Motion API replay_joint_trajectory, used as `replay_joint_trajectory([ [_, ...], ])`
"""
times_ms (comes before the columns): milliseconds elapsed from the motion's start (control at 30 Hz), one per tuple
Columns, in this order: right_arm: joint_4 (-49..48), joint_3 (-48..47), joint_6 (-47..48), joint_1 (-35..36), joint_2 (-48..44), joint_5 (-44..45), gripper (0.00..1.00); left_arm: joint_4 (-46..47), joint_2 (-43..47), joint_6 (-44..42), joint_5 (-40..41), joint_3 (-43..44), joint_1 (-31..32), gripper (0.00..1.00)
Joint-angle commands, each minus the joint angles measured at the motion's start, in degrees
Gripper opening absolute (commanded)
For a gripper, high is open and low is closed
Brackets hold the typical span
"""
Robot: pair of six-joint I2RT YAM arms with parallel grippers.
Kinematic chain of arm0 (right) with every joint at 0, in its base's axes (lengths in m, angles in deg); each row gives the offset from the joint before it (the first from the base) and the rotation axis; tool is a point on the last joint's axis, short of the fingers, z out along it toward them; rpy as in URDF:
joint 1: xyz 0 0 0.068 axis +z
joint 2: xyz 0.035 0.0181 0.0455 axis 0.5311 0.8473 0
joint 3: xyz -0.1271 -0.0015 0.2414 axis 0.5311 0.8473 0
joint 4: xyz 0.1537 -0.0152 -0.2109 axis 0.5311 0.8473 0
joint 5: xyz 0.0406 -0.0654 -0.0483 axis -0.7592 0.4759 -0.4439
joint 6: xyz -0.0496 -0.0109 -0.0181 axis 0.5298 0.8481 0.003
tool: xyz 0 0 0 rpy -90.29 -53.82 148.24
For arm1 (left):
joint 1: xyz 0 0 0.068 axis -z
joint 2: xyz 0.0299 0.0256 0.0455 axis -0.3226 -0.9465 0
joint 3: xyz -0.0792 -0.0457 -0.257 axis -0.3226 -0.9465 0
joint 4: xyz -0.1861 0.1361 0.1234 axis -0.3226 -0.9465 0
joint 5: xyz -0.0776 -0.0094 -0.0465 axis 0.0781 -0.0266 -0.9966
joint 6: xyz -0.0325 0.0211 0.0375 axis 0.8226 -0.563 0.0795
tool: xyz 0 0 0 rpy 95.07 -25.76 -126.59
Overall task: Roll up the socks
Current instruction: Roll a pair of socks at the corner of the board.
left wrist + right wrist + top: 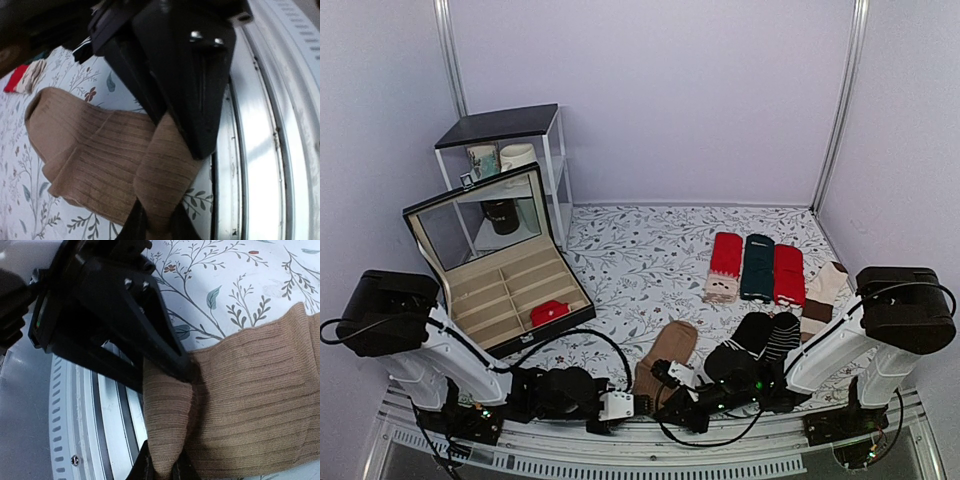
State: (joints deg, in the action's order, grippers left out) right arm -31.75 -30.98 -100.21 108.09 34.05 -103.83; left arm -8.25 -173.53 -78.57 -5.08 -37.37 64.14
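At the table [640, 250] edge, left fingers [134, 227] and right fingers [142, 467] pinch the socks [665, 355].

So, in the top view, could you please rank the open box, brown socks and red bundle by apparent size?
Largest: open box.
Next: brown socks.
Smallest: red bundle, lying inside the box.

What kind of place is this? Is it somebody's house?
Most likely a robot practice booth, not a house. Plain walls and metal poles box it in, a left arm and right arm are bolted at the edge, and brown socks lie on a flowery cloth.
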Motion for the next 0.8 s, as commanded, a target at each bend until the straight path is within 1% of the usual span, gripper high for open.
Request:
replay_joint_trajectory([
  [0, 10.31, 2.51, 1.12, -0.13, 2.75, -3.13, 0.09, -4.03, -0.94, 1.10, -2.32, 1.51, -1.20, 0.00],
  [67, 10.73, 2.36, 1.45, -0.16, 2.26, -2.99, 0.09, -5.56, -0.80, 1.91, -2.83, 1.94, -1.35, 0.00],
  [100, 11.28, 2.15, 1.60, -0.23, 1.88, -2.31, 0.12, -6.53, -0.54, 2.61, -3.43, 2.26, -1.47, 0.00],
  [200, 12.84, 1.92, 1.90, -0.33, -1.66, 1.62, 0.31, -9.92, 0.37, 6.29, -6.40, 2.97, -2.69, 0.00],
  [267, 12.90, 3.18, 3.17, -0.33, -7.21, 5.64, 0.39, -10.97, 0.80, 8.87, -8.12, 2.74, -3.50, 0.00],
  [333, 12.26, 5.11, 5.14, -0.25, -14.10, 10.63, 0.42, -13.02, 0.77, 11.53, -9.73, 3.15, -4.27, 0.00],
  [433, 10.71, 8.09, 10.02, 0.71, -22.21, 18.45, 0.51, -16.82, -0.03, 14.03, -12.37, 4.44, -5.58, 0.00],
  [500, 12.49, 7.76, 15.51, 1.48, -23.58, 22.50, 0.53, -19.29, -0.90, 15.15, -13.97, 5.66, -6.38, 0.00],
  [667, 14.06, 5.04, 24.41, 6.20, -21.32, 31.85, 0.53, -22.81, -3.32, 17.13, -17.50, 7.08, -8.32, 0.00],
  [767, 13.51, 4.06, 27.12, 8.19, -19.92, 33.39, 0.53, -23.77, -4.60, 18.05, -19.12, 7.46, -9.00, 0.00],
])
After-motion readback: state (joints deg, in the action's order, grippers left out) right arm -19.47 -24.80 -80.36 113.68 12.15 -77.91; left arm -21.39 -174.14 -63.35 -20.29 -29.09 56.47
